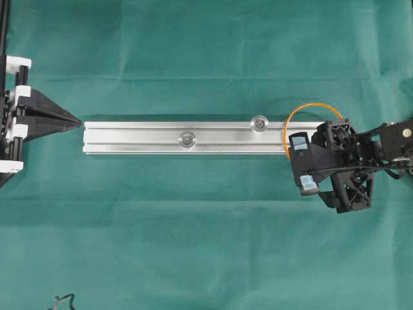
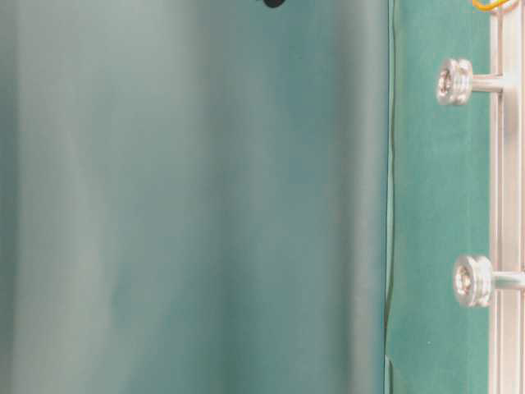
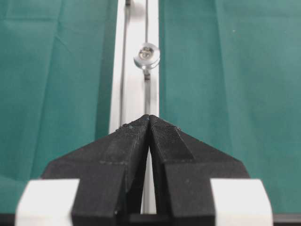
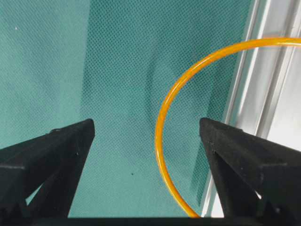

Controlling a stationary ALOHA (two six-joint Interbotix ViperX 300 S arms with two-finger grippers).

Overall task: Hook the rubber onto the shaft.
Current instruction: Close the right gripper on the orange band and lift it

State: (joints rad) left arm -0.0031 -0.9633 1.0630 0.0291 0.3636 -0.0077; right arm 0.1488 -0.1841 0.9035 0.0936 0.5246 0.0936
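I see the counter [image 1: 193,239] covered edge to edge in a green cloth [image 1: 161,51], faintly creased in straight fold lines and finely woven up close in the right wrist view. Nothing of the room beyond the cloth shows from overhead; the table-level view is mostly a blurred grey-green wash on its left, with a strip of the same cloth on its right. A small dark tangle [image 1: 63,299] lies at the bottom edge of the overhead view; I cannot tell what it is.

A silver rail [image 1: 187,137] lies lengthwise across the middle of the cloth. Two shafts with round flanged heads stand up from it, the one [image 1: 188,138] nearer the left arm and the other [image 1: 260,123] nearer the right arm.

The rubber [image 1: 310,108] lies at the rail's right end, an orange loop draped over the rail and spilling onto the cloth beyond both sides, on neither shaft.

My right gripper [image 4: 146,141] hangs over that end with its jaws wide apart, one arc of the rubber passing between them; I see no contact. My left gripper [image 3: 149,120] sits at the rail's left end, its jaws pressed together on nothing, tips pointing along the rail.
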